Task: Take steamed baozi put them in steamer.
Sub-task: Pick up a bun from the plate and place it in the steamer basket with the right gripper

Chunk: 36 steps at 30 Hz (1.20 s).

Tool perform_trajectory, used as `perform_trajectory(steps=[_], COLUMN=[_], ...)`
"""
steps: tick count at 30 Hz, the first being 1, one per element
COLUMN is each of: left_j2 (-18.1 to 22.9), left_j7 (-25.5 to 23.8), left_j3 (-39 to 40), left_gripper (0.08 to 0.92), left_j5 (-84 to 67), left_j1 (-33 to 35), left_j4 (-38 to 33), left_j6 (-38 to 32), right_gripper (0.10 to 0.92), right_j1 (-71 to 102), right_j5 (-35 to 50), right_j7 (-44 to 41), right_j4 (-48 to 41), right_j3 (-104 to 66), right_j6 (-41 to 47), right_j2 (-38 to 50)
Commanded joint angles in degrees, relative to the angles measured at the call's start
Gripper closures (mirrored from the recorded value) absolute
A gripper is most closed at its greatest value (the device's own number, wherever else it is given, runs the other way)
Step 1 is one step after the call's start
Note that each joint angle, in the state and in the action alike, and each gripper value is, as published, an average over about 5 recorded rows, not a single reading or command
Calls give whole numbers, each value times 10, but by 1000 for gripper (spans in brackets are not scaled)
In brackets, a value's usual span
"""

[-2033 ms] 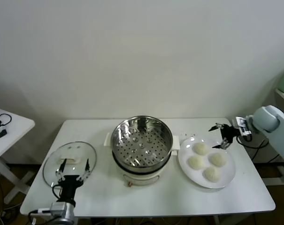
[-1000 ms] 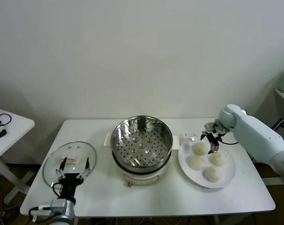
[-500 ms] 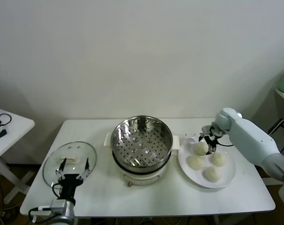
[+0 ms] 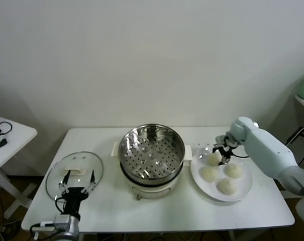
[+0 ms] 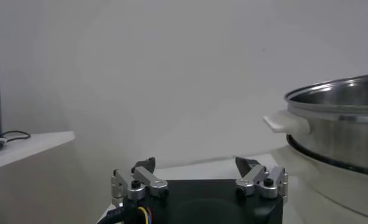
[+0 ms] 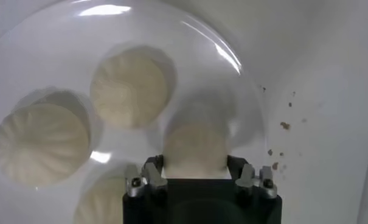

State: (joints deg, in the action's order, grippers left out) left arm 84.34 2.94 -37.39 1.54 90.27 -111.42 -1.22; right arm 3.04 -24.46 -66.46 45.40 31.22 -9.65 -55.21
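Table [image 4: 157, 211] is carrying everything, with the task sitting at its very start. Steamer [image 4: 152, 150] is standing in the middle on its white cooker base, and its perforated floor is showing bare, so no bun is in yet. Glass lid [image 4: 74, 173] is lying flat off toward the robot's left. White plate [image 4: 242, 188] is sitting just beside the steamer on the robot's right side and is holding all four steamed baozi [image 4: 210, 173]: the other three are lying in a loose cluster, and the fourth, the bun nearest the steamer [image 4: 213, 158], is the one being worked.

Right gripper [image 4: 223, 154] is reaching down onto that bun; in the right wrist view the fingers [image 6: 154, 167] are sitting on either side of it [image 6: 194, 149], closed in against the dough but still wide apart. It is probably being gripped, though the bun is looking blurred there and whether it is lifting clear of the plate cannot be told.

Left gripper [image 5: 197, 173] is idling well above the table's front left corner, near the lid, jaws spread wide and holding nothing.

So nothing is counting as delivered: one baozi is being taken, three are waiting on the plate, and every carry over to the steamer is remaining to do.
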Motion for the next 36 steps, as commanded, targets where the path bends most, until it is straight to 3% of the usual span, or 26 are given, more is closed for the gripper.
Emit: perform_trajectory(steps=[1, 5, 13, 22, 36], left_j2=[0, 0, 0, -1, -1], left_j7=[0, 0, -4, -5, -8], left_j3=[0, -1, -2, -2, -1], left_gripper=[177, 177, 177, 177, 177], left_j5=[0, 0, 0, 3, 10], left_j1=[0, 1, 4, 6, 19], left_j4=[0, -1, -6, -12, -25], left_j6=[0, 0, 5, 11, 14], right_gripper=[346, 354, 355, 355, 355], right_j1=[-25, -74, -229, -313, -257], right_j5=[-29, -35, 34, 16, -56], right_j7=[-4, -12, -26, -31, -24], right_j4=[64, 135, 267, 370, 339], right_j3=[8, 39, 149, 198, 217], right_j6=[-45, -77, -108, -151, -171], right_j2=[18, 41, 72, 28, -125])
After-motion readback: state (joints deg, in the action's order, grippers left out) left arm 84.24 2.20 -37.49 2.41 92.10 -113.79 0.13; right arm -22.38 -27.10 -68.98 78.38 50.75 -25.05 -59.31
